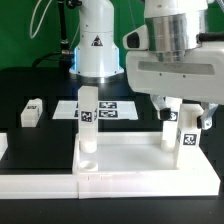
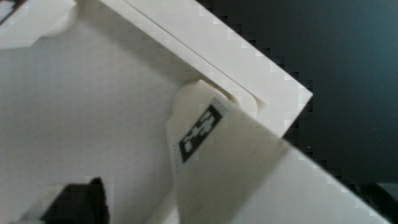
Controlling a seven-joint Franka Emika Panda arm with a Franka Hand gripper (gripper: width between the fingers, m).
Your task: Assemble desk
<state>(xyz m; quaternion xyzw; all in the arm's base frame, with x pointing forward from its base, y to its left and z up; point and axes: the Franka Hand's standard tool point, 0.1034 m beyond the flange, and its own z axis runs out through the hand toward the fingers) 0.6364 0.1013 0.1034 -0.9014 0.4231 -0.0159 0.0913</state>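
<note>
Three square white plastic legs stand on the rimmed desk top; the hand is open around one.

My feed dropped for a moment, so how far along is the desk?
Done: three legs stand upright on the top, nothing holding them. In hand: the hand is open at one of them, upright at the exterior view's right; whether it is seated I cannot tell. Left: another leg lies loose on the table; more may be out of view.

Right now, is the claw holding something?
Claw: open around a desk leg standing upright on the desk top.
</note>
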